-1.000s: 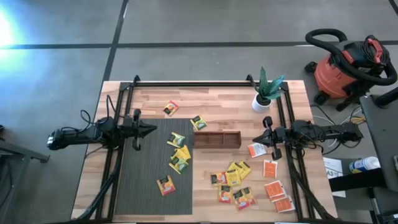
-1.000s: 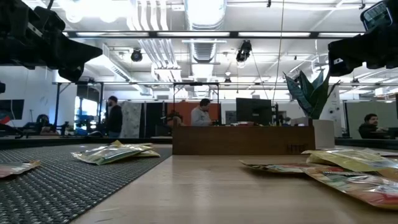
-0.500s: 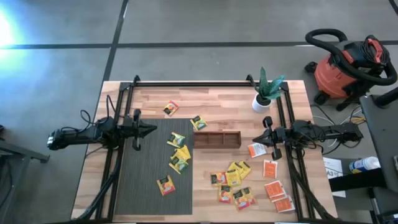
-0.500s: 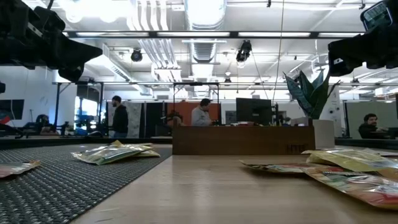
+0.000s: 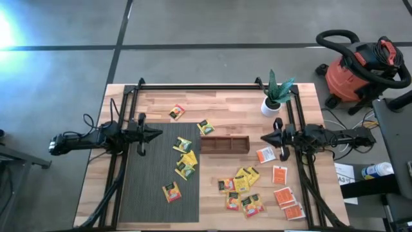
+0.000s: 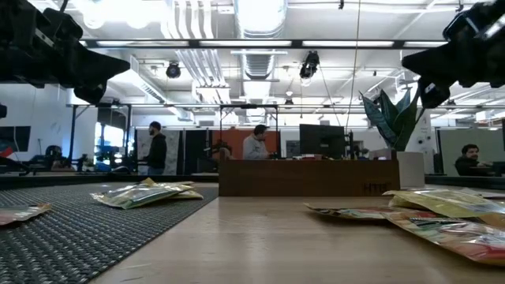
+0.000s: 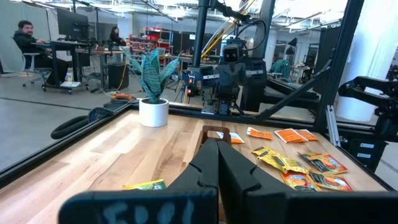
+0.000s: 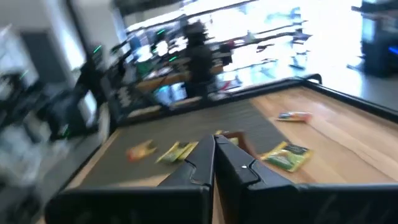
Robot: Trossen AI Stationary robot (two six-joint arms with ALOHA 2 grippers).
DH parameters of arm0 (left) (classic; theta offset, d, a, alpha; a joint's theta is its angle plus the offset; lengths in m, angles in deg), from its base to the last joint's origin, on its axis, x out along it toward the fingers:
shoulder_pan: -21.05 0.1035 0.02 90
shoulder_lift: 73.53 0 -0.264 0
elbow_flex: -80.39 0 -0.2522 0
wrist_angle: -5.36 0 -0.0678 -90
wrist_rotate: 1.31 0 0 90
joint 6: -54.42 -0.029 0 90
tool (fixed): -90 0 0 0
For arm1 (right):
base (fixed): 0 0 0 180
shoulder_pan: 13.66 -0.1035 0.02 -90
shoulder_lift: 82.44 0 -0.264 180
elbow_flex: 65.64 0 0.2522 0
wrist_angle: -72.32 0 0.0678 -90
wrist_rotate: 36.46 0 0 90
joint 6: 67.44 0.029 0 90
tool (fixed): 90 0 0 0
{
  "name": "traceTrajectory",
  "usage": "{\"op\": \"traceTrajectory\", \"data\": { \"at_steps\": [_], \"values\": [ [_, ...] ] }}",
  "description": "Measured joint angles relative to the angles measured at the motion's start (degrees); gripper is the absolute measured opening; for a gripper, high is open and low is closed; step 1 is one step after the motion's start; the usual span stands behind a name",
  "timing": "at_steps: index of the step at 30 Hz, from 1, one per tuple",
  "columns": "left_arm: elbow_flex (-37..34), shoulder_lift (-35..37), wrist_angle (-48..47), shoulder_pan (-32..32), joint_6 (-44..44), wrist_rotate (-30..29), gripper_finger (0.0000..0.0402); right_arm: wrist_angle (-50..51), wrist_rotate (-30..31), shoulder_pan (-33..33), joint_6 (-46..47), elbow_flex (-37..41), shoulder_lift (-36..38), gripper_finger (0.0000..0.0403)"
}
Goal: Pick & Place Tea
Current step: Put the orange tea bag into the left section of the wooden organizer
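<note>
A wooden table (image 5: 225, 103) stands in a big workshop and carries a dark mat (image 5: 145, 187), a brown wooden tray (image 5: 224, 144) and a potted plant (image 5: 273, 96). The tea sachets (image 5: 241, 187) lie scattered: some on the mat, many on the wood in front of the tray, a few behind it. The left gripper (image 5: 159, 134) hangs above the mat's far left part and the right gripper (image 5: 262, 137) just right of the tray, both with fingers pressed together and holding nothing.

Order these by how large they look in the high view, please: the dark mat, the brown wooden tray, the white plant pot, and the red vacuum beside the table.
1. dark mat
2. red vacuum, though it stands on the floor, farther from the camera, so it looks smaller than it is
3. brown wooden tray
4. white plant pot
</note>
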Motion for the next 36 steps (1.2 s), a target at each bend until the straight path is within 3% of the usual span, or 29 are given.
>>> {"op": "traceTrajectory", "data": {
  "at_steps": [5,9,15,20,22,28,36],
  "values": [
    [0.0,0.0,0.0,0.0,0.0,0.0,0.0000,-1.4,11.7,0.0,13.8,0.0,0.0,0.0009],
    [0.0,0.0,-0.4,0.0,0.0,0.0,0.0000,-1.4,17.0,0.0,26.8,0.0,0.0,0.0009],
    [0.0,0.0,-0.3,0.0,0.0,0.0,0.0000,-1.4,24.4,0.0,27.8,0.0,0.0,0.0009],
    [0.0,0.0,-0.3,0.0,0.0,0.0,0.0000,-0.1,33.4,0.0,45.9,0.0,0.1,0.0009],
    [0.0,0.0,-0.3,0.0,0.0,0.0,0.0000,-0.1,36.8,0.0,48.5,0.0,-0.4,0.0009],
    [0.0,0.0,-0.4,0.0,0.0,0.0,0.0000,-4.8,37.7,0.0,51.3,0.0,-1.5,0.0009],
    [0.0,0.0,-0.5,0.0,0.0,0.0,0.0000,-20.1,36.4,0.0,44.0,0.0,-6.6,0.0009]
  ]
}}
